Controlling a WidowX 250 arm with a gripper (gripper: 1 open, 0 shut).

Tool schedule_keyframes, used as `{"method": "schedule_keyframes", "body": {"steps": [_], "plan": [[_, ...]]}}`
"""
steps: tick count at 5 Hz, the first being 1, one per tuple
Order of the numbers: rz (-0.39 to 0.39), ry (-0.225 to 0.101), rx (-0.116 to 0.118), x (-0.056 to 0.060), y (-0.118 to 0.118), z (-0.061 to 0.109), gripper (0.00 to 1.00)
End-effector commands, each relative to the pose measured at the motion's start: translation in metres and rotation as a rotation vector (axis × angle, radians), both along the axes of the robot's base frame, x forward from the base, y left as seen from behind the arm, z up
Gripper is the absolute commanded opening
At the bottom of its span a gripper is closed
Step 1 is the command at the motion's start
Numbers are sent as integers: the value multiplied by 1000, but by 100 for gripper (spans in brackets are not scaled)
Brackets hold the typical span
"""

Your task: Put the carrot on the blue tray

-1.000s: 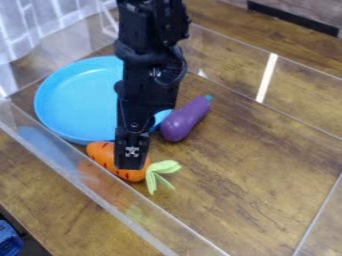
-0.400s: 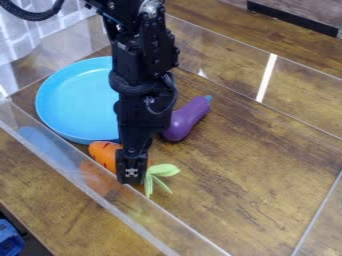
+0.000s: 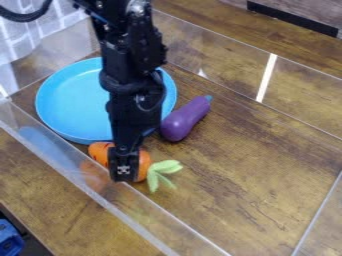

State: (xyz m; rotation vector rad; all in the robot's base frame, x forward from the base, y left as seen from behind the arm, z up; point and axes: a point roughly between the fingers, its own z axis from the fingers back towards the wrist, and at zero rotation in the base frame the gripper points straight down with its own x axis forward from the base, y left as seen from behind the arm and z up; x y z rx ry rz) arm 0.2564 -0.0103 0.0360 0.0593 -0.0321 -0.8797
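A black robot arm was seen reaching straight down from the top of the picture, its gripper (image 3: 126, 168) lowered over the carrot (image 3: 102, 153). The fingers were spread as wide as they go, and nothing was seen to be held between them; whether they touched the carrot could not be told. The carrot, a small orange toy with a smooth rounded body, lay on its side on the table (image 3: 254, 170), its middle hidden behind the gripper. Its light green leafy top (image 3: 164, 174) pointed to the right, with soft, flat, ragged leaves. The blue tray (image 3: 70, 98), a round, shallow dish of bright glossy plastic with a raised rim, was set just beyond the carrot on the far left. A purple eggplant toy (image 3: 186, 117), smooth and elongated, was placed to the right of the tray. The table showed a dark wood grain, and low clear plastic walls (image 3: 54, 150) were seen around it, catching glare.
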Motion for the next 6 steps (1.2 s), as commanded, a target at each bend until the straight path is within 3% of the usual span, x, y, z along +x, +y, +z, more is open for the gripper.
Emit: {"method": "schedule_keyframes", "body": {"steps": [1, 2, 3, 6], "plan": [[31, -42, -9, 6, 10, 0, 0], [55, -43, -16, 7, 18, -9, 100], [68, -35, -23, 8, 15, -6, 0], [77, -22, -43, 21, 15, 7, 0]]}}
